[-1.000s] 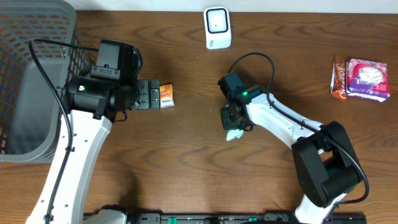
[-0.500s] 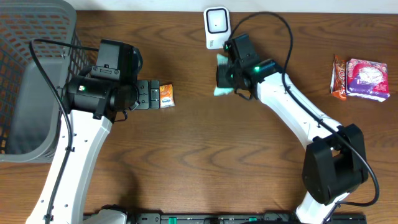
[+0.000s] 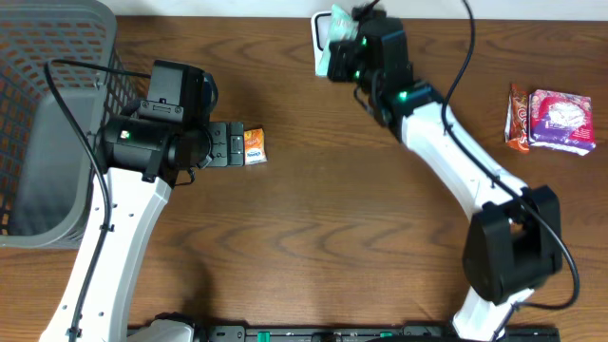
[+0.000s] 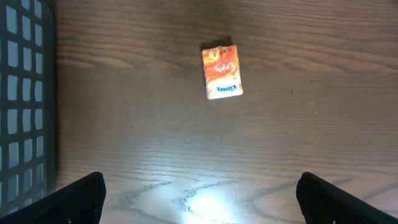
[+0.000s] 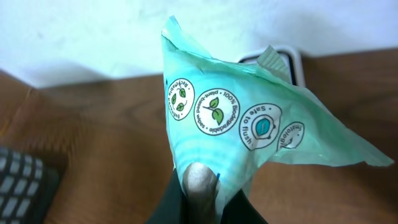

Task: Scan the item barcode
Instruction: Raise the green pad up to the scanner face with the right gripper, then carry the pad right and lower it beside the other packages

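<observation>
At far edge of desk (image 3: 313,237), teal pkt (image 5: 249,130) is held up in front of white scanner (image 5: 287,59), pinched at its lower corner by R hand (image 3: 353,55), closed on it. L hand (image 3: 233,145) wide open, orange pkt (image 4: 221,71) lying flat just ahead of its fingertips, left of centre. Left edge: grey basket (image 3: 38,57); right edge: snack pkts (image 3: 556,121).

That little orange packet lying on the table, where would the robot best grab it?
Probably by its two long edges, coming straight down: the orange packet lies flat on the table, so its side edges are what the open left fingers could pinch.
</observation>
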`<state>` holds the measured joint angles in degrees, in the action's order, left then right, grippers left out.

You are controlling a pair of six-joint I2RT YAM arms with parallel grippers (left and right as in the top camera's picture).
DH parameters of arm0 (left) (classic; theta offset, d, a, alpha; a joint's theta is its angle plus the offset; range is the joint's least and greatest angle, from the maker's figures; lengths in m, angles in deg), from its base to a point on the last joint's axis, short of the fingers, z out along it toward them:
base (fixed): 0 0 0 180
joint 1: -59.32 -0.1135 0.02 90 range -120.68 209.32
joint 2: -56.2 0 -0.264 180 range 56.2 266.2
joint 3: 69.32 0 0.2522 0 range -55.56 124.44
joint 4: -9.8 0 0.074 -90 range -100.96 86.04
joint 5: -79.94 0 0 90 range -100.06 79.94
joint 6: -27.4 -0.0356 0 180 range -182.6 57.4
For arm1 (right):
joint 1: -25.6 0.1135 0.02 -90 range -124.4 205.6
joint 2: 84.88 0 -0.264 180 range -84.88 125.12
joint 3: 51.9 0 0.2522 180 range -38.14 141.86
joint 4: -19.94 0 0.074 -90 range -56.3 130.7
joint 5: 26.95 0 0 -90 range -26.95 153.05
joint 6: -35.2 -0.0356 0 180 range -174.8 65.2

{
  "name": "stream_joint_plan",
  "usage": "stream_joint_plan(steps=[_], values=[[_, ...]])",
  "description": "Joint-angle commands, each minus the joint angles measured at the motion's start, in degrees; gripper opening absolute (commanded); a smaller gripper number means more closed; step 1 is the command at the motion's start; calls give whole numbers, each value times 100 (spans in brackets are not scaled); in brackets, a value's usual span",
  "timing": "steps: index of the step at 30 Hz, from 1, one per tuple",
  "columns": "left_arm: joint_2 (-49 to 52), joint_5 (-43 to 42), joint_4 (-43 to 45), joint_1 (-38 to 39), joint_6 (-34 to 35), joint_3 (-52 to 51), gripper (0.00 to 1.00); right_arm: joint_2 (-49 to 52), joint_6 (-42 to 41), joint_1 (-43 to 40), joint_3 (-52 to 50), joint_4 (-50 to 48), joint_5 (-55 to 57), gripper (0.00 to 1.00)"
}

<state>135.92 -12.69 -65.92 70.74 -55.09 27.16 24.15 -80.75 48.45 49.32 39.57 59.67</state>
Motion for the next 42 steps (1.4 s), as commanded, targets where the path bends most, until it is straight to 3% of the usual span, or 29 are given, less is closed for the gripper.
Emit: stream_joint_plan(steps=[1, 8, 12, 15, 30, 36, 42], values=[[-26, 52, -22, 7, 11, -11, 98, 625, -120, -205, 1025, 289, -31, 1], [-26, 52, -22, 7, 11, -11, 98, 2249, 31, -391, 3602, 2090, -153, 1], [-26, 52, -22, 7, 11, -11, 98, 2848, 28, -494, 4441, 2763, -535, 1], [-26, 52, -22, 7, 11, -11, 98, 3025, 31, -564, 4529, 2796, -1080, 1], [-26, 52, -22, 7, 11, -11, 98, 2896, 31, -914, 4640, 3174, -894, 1], [-26, 52, -22, 7, 11, -11, 98, 2428, 160, -1572, 4647, 4070, -509, 1], [-26, 52, -24, 7, 11, -11, 98, 2299, 1373, -2218, 4645, 5455, 446, 1]])
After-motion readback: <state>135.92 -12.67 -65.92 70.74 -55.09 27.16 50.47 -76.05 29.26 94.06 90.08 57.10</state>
